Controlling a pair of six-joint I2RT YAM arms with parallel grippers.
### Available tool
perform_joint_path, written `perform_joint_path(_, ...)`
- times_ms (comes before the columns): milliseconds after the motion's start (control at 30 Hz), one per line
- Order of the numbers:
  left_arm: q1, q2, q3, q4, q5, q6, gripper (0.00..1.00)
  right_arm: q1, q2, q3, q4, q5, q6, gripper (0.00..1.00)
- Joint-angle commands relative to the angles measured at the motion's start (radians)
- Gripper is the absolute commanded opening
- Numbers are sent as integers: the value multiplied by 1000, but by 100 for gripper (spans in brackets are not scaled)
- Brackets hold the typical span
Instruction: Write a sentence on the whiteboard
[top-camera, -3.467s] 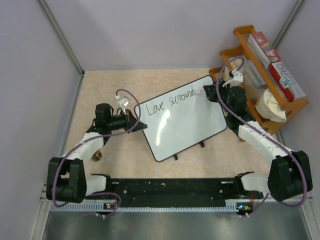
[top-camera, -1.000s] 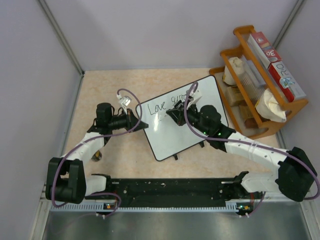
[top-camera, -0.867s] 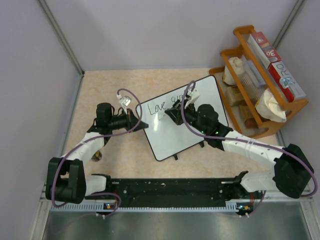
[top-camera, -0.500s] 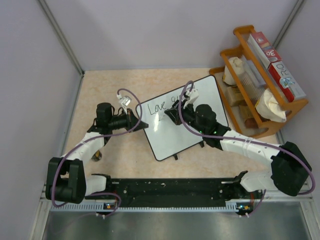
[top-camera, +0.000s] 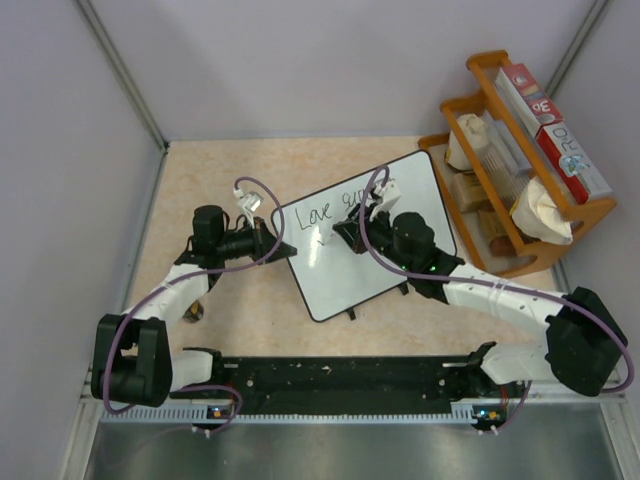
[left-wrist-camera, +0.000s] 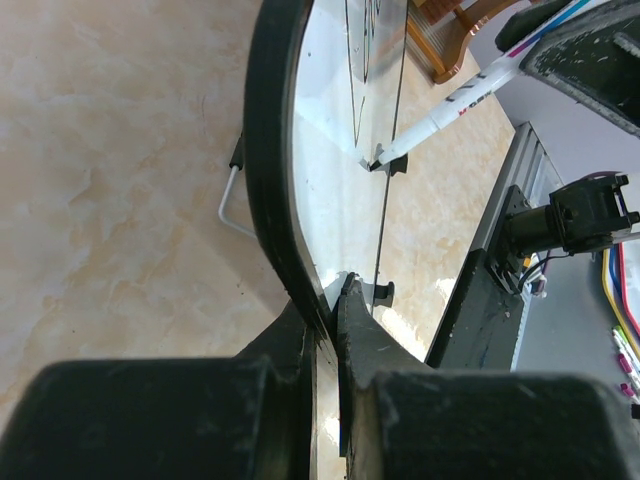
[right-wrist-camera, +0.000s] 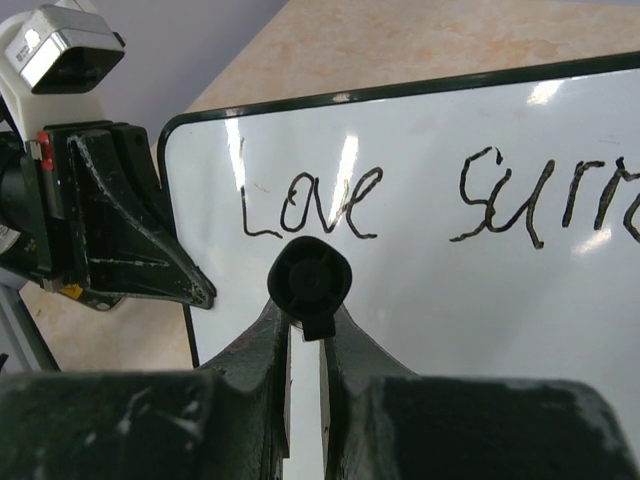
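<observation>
Pinches a white marker (right-wrist-camera: 310, 280) in the right gripper (right-wrist-camera: 305, 322), fingers pressed tight against its barrel, black cap end facing the wrist camera. Points the tip down at the whiteboard (top-camera: 340, 275), just under the word "Love". Seems in the left wrist view to meet the glossy surface where tip and reflection join, though not surely. Clamps the board's black rim at its left corner with the left gripper (left-wrist-camera: 335, 300), fingers squeezed together on the thin edge, apparently to steady it. Lies slantwise on the table (top-camera: 250, 170) between the two arms, this board, small feet along its near edge, with a wooden rack (top-camera: 520, 200) of boxes just beside its far right corner.

As for progress: shows one line of handwriting, "Love" and then a second word beginning "surr". Suggests, from the marker's place below that line, the start of a second row. Judged partly done, then, with further words likely needed for a full sentence.

Cuts off the second word's end at the right wrist picture's edge and covers it with the right arm from above. Hides the tip itself behind the barrel in the right wrist view. Gives no clear sign of fresh ink beneath "Love".
</observation>
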Motion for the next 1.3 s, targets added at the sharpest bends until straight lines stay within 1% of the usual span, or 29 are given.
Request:
perform_joint_path(0, -24, 24, -18, -48, -140, 267, 0, 11, -45, -25, -26, 32, -13, 0)
perform_joint_path(300, -24, 26, -21, -46, -140, 266, 0, 11, -77, -18, -24, 30, -8, 0)
perform_joint_path(433, -24, 24, -21, -46, -140, 266, 0, 11, -118, 1, -14, 41, -2, 0)
perform_joint_path(567, -24, 27, -21, -45, -137, 267, 0, 11, -123, 25, -20, 53, -5, 0)
perform_joint_path(700, -24, 26, -21, -45, -137, 267, 0, 11, -92, 57, -31, 62, -16, 0)
perform_joint_path(1000, -24, 24, -21, -45, -134, 267, 0, 11, -11, 69, -8, 70, -10, 0)
perform_joint_path(1267, -24, 21, -19, -45, -135, 267, 0, 11, 0, 52, -23, 63, -16, 0)
